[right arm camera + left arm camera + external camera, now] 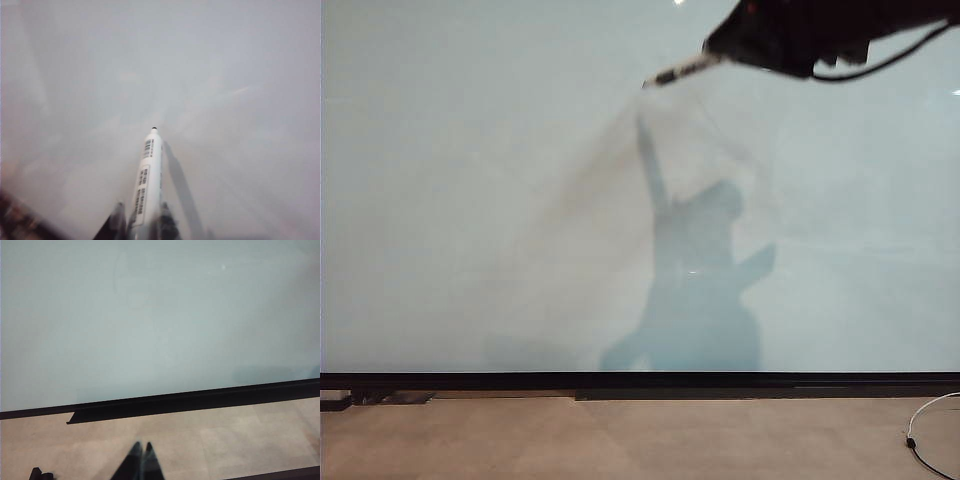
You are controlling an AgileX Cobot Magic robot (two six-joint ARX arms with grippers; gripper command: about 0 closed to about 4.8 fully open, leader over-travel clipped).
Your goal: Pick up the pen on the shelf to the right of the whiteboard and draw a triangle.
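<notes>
The slim white pen [148, 185] is pinched by the right gripper [142, 220] against the glossy whiteboard [470, 200]; the left gripper [141, 460] is pressed together above beige floor [225, 440]

Soft, even light; the whiteboard [470, 200] carries a blurred arm shadow, and the right wrist view is hazy.

R gripper [720, 50] is sitting at upper right of the exterior view w/ the pen [148, 177] sticking out ahead of its fingers, tip toward the whiteboard [470, 200]. Floor [620, 440] is lying below the board. L gripper [141, 460] is hanging over the floor, board edge ahead of it.
</notes>
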